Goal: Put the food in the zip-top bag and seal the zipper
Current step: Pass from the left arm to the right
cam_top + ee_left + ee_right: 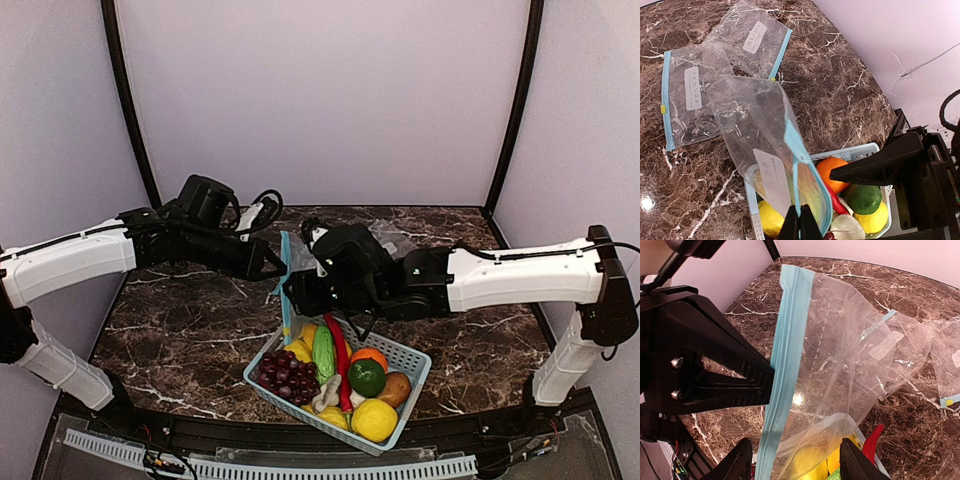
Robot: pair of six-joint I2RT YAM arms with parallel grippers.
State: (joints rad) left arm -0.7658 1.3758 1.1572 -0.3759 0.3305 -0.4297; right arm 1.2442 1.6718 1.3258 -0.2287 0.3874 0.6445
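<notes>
My left gripper is shut on the light blue zipper of a clear zip-top bag, holding it in the air over the basket. My right gripper is open, its fingers on either side of the bag's lower mouth edge, and the zipper runs up between them. The orange, the dark green lime and the light green gourd lie in the basket.
The light blue basket near the table's front also holds a red chili, purple grapes and lemons. Two more clear bags lie flat on the marble further back.
</notes>
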